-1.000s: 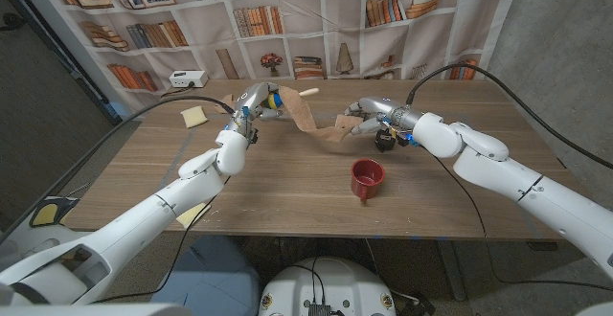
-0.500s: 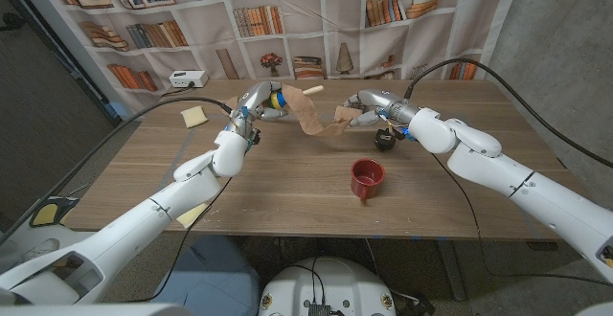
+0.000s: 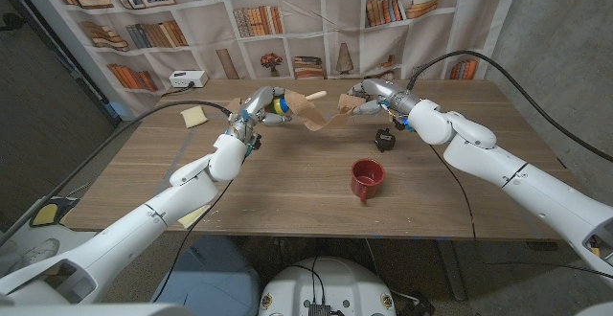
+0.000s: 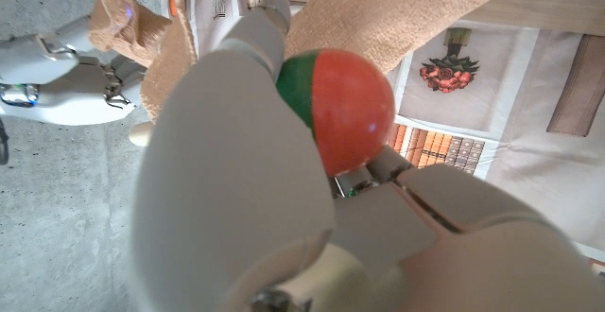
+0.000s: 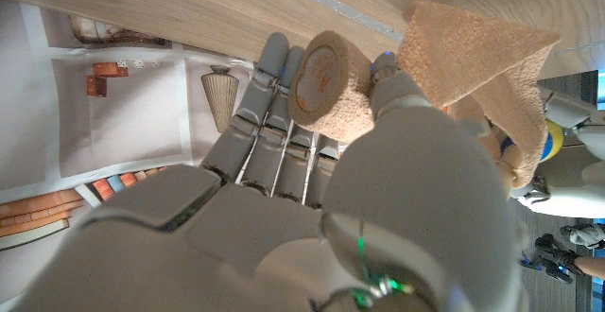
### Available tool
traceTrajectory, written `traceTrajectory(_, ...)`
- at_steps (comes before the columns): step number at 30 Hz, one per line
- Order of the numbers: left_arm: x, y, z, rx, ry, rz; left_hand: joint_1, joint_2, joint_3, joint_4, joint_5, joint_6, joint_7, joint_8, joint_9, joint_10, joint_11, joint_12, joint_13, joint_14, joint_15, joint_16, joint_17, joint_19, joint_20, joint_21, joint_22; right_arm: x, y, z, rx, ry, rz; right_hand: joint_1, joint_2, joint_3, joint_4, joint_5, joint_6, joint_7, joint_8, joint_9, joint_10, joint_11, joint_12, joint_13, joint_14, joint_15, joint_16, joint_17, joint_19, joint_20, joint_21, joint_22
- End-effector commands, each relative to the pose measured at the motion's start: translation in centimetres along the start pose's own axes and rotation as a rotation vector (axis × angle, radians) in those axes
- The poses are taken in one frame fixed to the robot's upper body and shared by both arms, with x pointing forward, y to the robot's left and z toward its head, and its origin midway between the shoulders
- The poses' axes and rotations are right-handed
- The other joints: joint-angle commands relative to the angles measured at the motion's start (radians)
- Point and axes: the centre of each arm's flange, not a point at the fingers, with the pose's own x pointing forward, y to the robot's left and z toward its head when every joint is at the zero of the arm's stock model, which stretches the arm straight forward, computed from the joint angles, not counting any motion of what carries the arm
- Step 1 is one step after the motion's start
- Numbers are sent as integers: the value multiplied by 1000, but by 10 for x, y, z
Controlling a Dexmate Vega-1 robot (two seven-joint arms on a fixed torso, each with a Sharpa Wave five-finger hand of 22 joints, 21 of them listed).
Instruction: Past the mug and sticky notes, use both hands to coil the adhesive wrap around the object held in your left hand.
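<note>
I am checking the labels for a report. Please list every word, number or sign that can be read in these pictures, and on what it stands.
No text can be read in these pictures.
Books on the bookshelf backdrop: spines too small and blurred to read.
Core of the wrap roll in the right hand: faint marks, not readable.
Sticky notes, red mug, colored ball in the left hand: no text visible.

Tan wrap, many-coloured ball
Tan adhesive wrap (image 3: 321,117); ball (image 4: 340,104) red and green, blue and yellow from above; red mug (image 3: 367,177); yellow sticky notes (image 3: 194,116).
</note>
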Motion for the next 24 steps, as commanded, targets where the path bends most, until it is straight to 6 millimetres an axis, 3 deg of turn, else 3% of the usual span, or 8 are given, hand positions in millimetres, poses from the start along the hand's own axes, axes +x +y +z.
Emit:
traceTrajectory(1,-9,-12,5,-24,-7,-52,157,163,-3,0,-2,11,14,-7,-1,11,-1,-4,1,11,-6,1,0,6,3,-1,3,15,-10,-9,23,19,-23,68,74,34,-1,8,107,-95,6,2,148,-153,18,5,91,-210,-5,5,-9,-54,10,2)
traceTrajectory(24,-6,-31,11,43,-38,-134,157,163,-3,0,-3,11,9,-7,3,9,-1,-6,0,14,-4,-1,0,6,3,-2,3,14,-31,2,-5,-2,-87,63,77,33,2,8,116,-94,4,5,154,-156,19,6,101,-208,-16,20,-21,-48,39,0)
